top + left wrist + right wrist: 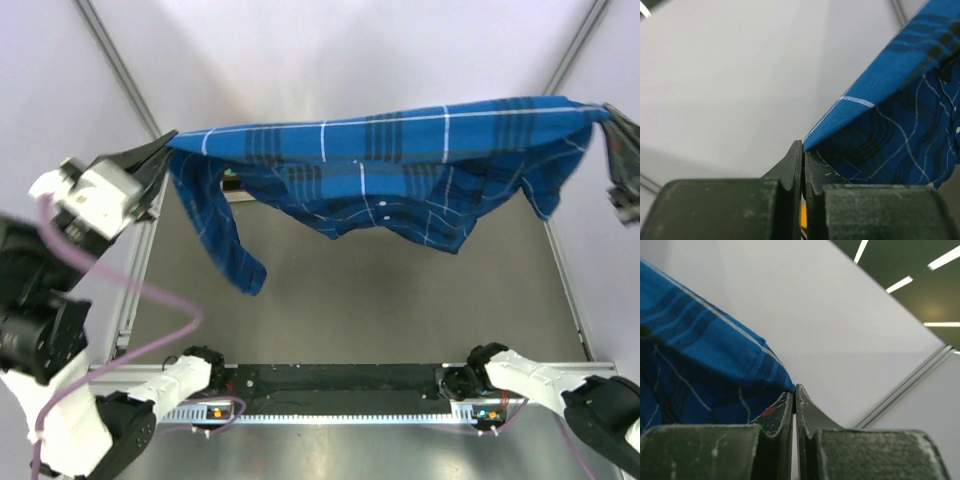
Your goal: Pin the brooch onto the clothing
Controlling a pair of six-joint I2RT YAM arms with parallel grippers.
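The clothing (400, 165), a blue plaid shirt with thin white lines, hangs stretched in the air between both arms, high over the table. My left gripper (168, 143) is shut on its left end, and a sleeve (225, 235) dangles below that corner. My right gripper (606, 118) is shut on its right end. In the left wrist view the cloth (900, 100) runs up and right from the gripper (803, 147). In the right wrist view the shirt (705, 360) spreads left of the gripper (794, 390). The brooch is out of view.
The grey table (400, 310) lies below the shirt, framed by metal rails (135, 290) at left and right. White walls close the cell behind. The arm bases (340, 395) sit at the near edge, with a purple cable (150, 340) looping at the left.
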